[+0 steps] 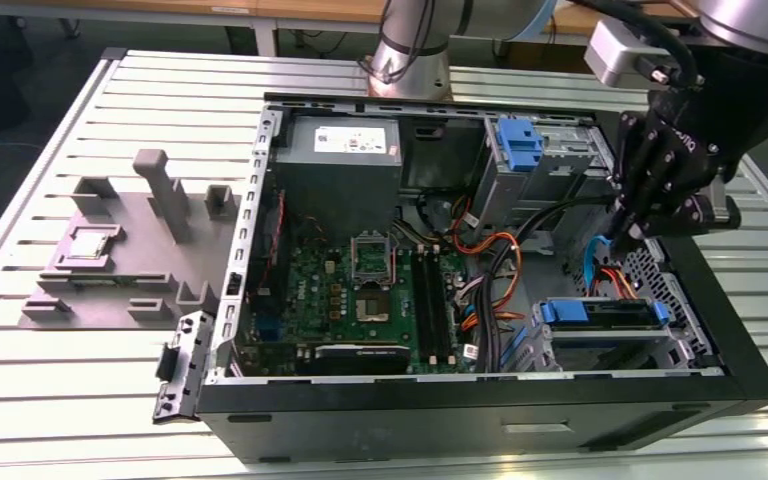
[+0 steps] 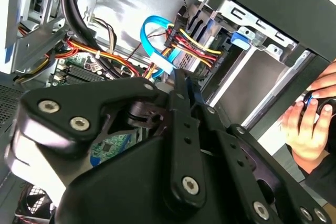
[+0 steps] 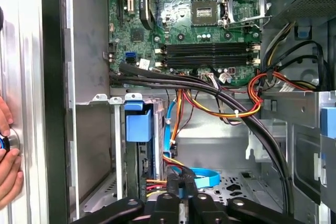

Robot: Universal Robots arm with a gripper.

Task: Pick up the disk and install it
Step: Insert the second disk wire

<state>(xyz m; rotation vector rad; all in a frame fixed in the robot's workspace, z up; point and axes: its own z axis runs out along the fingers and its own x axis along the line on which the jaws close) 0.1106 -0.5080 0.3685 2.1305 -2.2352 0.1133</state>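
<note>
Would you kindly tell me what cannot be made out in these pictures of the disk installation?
1. The label of the disk, exterior view: the drive cage covers all but its top edge.
2. The disk's connector end, first wrist view: the cables cross in front of it.
3. Most of the person's hand, first wrist view: cut off by the picture's edge.
</note>
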